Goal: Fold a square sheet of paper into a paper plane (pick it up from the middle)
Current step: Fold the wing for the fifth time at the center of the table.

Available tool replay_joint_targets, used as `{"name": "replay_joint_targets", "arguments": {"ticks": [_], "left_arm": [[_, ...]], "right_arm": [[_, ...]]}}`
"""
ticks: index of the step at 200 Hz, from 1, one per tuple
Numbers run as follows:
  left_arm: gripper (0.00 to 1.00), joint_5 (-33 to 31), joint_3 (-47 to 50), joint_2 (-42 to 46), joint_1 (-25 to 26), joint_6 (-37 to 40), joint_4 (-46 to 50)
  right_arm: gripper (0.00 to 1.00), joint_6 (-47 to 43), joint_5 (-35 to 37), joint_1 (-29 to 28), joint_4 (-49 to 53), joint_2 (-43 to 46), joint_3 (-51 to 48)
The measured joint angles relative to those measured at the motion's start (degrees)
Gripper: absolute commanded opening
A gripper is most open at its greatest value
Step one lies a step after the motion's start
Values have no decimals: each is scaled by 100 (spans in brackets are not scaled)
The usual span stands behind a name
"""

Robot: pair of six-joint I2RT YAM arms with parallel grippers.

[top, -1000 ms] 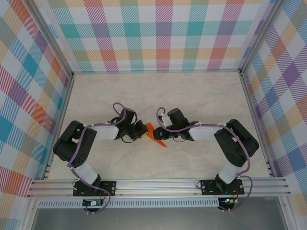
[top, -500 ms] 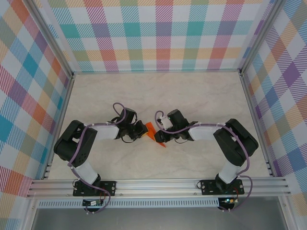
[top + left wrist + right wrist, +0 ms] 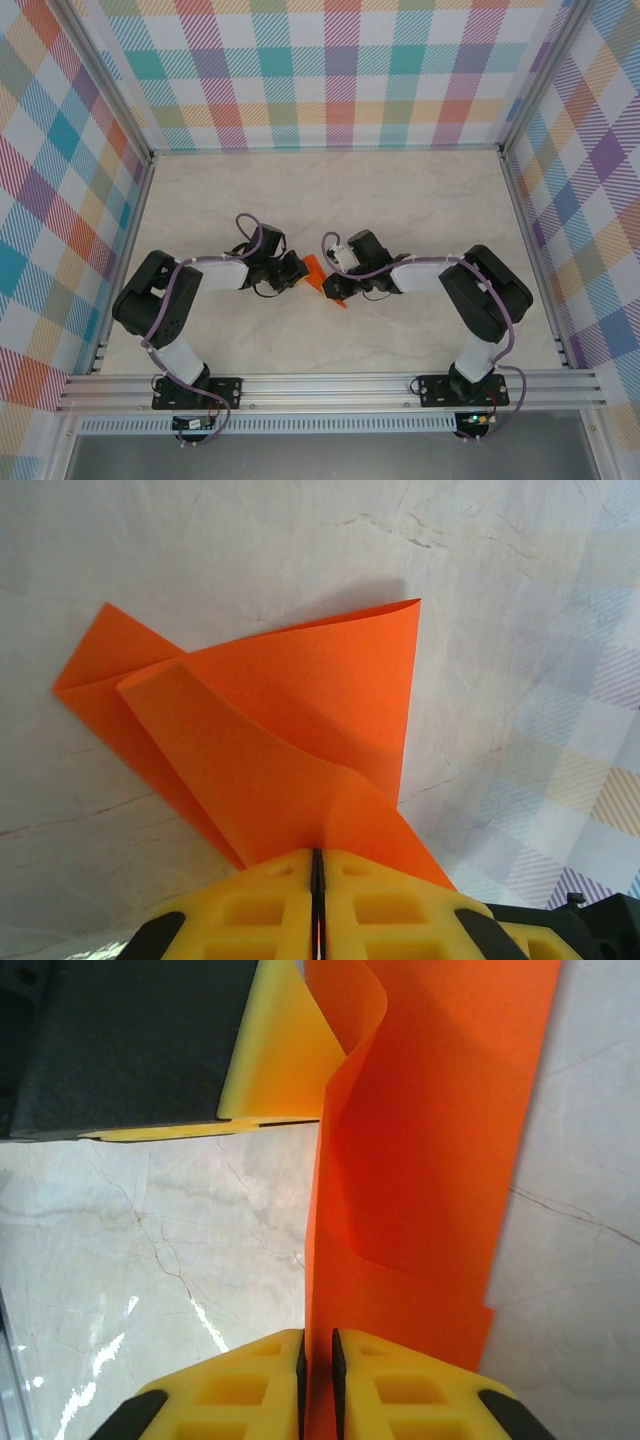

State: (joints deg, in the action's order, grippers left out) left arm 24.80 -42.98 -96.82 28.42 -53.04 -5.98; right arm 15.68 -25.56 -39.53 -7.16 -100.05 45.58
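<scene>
Thin orange square sheet of paper (image 3: pixel 300 700) curling in folds over marbled worktop (image 3: pixel 200 540), left fingers (image 3: pixel 260 905) clamping an edge, right fingers still closing around one

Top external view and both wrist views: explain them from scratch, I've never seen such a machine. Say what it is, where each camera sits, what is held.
This is a robot: two black arms bolted at the near edge of a pale marbled table, with checked walls around. The top view looks down from above and behind them. Each arm ends in a two-fingered claw; the left claw and the right claw meet in the middle. The other two pictures come from cameras on the wrists, so the yellow fingers at the bottom are that arm's own. Between them is one sheet of orange paper, partly folded and curling. The left claw is shut on it; the right is still closing around it.
</scene>
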Motion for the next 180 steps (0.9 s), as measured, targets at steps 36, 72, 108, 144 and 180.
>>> {"name": "replay_joint_targets", "arguments": {"ticks": [36,72,108,144,180], "left_arm": [[9,2,-4,0,0,39,-2],[10,22,-2,20,0,103,-24],[10,109,72,46,0,127,-229],[10,175,133,46,37,127,-466],[9,236,151,46,175,127,-645]], "right_arm": [[12,380,-339,195,-345,-153,-133],[10,857,-684,367,-800,-332,-308],[9,1226,-892,457,-1078,-341,-369],[9,1539,-1064,557,-1244,-369,-380],[9,1764,-1182,623,-1303,-485,-380]]}}
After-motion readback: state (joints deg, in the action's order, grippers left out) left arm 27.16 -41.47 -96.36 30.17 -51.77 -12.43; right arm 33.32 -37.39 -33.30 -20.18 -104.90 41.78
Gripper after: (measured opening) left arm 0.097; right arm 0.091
